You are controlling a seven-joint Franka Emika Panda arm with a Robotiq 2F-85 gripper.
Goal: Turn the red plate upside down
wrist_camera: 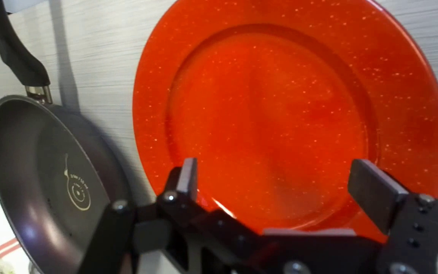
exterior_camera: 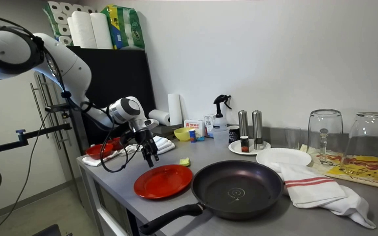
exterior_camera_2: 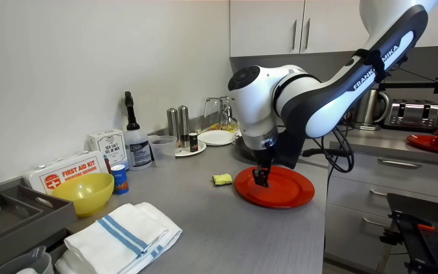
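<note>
Tabletop point(exterior_camera_2: 219, 232): looks smooth, so anything I shove without a grip will probably skid, and its drop-off edge is near my working spot. Arm point(exterior_camera_2: 310, 102): reaching over it, wrist pointed down at a slant. A full flip likely needs a lot of wrist turn; start from a poor angle and I could run out halfway. Frying pan point(exterior_camera: 238, 190): just beside the red plate point(exterior_camera: 162, 182), strip of tabletop between them in the wrist view. Swing the plate that way and it may clip the pan's wall. Plate itself: flat on the tabletop, near the edge, below the claw point(wrist_camera: 274, 167). I read it as face up, well sunken, so flip not done. Rim is low and glossy: come in shallow and I'd just push it along; pinch too little and it could slip mid-turn. Release it badly and it may drop off the edge. Claw: spread wide, nothing between the pads point(wrist_camera: 186, 180), hanging above the plate; no contact I can make out, height hard to judge. Tilted like this, a pad would probably jam on the plate's face instead of straddling the rim. Yellow sponge point(exterior_camera_2: 222, 179): just beside the plate; could end up under it, leaving it tilted.
</note>
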